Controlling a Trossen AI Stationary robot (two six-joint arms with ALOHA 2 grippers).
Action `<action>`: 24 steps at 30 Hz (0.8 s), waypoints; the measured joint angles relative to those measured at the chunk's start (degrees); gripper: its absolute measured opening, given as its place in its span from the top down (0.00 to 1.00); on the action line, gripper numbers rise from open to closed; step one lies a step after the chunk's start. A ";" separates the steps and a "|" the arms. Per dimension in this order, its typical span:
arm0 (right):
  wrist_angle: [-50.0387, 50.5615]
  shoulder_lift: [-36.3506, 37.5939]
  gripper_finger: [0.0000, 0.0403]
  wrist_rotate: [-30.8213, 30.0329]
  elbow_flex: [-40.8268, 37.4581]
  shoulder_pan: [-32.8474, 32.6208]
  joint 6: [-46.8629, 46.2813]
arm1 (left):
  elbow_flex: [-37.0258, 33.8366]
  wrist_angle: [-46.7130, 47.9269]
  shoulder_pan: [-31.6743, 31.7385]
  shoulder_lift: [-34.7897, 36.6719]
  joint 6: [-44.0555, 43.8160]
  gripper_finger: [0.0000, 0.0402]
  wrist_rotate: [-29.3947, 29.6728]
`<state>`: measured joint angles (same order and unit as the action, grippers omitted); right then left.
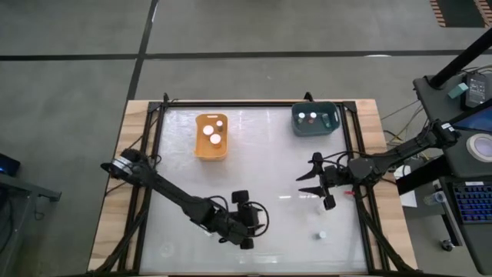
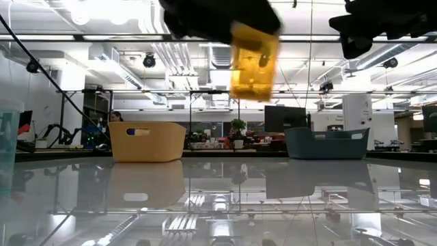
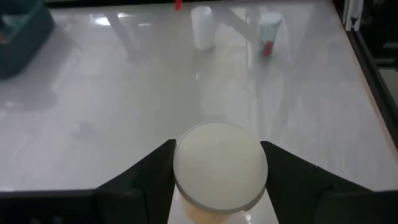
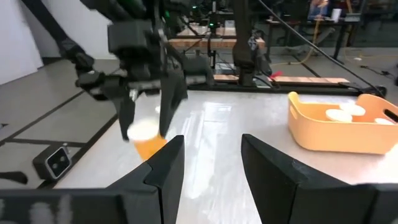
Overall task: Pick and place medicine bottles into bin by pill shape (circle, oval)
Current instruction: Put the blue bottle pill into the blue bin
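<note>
My left gripper [image 1: 247, 221] is near the table's front middle, shut on an orange medicine bottle [image 2: 254, 61] with a white cap [image 3: 219, 165], held high above the table. The right wrist view shows it too [image 4: 148, 140]. My right gripper [image 1: 306, 185] is open and empty over the table's right part, its fingers [image 4: 168, 168] pointing toward the left arm. A small bottle [image 1: 321, 235] stands on the table near the front right. The left wrist view shows a white bottle [image 3: 202, 28] and a second small one [image 3: 269, 28] standing on the table. My left gripper pinches the bottle at its top, on two opposite sides of the white cap [image 3: 180, 168], between its two fingers. The fingers [image 4: 166, 106] come in at a slant, pointing down and to the right. The orange body [image 2: 254, 75] hangs below them, a little tilted and clear of the table.
An orange bin [image 1: 211, 137] holding white-capped bottles stands at the far middle-left. A teal bin [image 1: 315, 118] with bottles stands at the far right. The glossy table top [image 1: 261, 169] between the bins and the arms is bare. A frame rail [image 1: 357, 154] runs along the table's edges.
</note>
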<state>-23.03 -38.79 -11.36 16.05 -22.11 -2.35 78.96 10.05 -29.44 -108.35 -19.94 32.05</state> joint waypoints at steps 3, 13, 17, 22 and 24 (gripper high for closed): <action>-0.02 0.00 0.63 -0.76 -0.01 0.02 -0.09 | -1.22 2.52 0.25 3.78 1.85 0.52 0.40; -0.60 0.04 0.63 -3.81 0.22 0.23 -0.47 | -13.85 3.49 1.93 20.69 3.98 0.52 5.77; -3.50 -0.04 0.63 -4.17 0.22 1.33 0.13 | -20.00 3.50 4.03 27.91 3.98 0.52 7.68; -6.58 -0.04 0.63 -5.37 0.27 4.37 3.15 | -27.38 3.51 9.11 36.90 4.21 0.52 8.03; -7.09 -0.04 0.63 -5.41 0.28 6.33 5.05 | -30.18 3.53 11.67 40.33 5.14 0.52 8.01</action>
<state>-30.12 -38.83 -16.77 16.33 -15.77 2.70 48.78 13.59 -17.76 -68.02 -14.80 40.05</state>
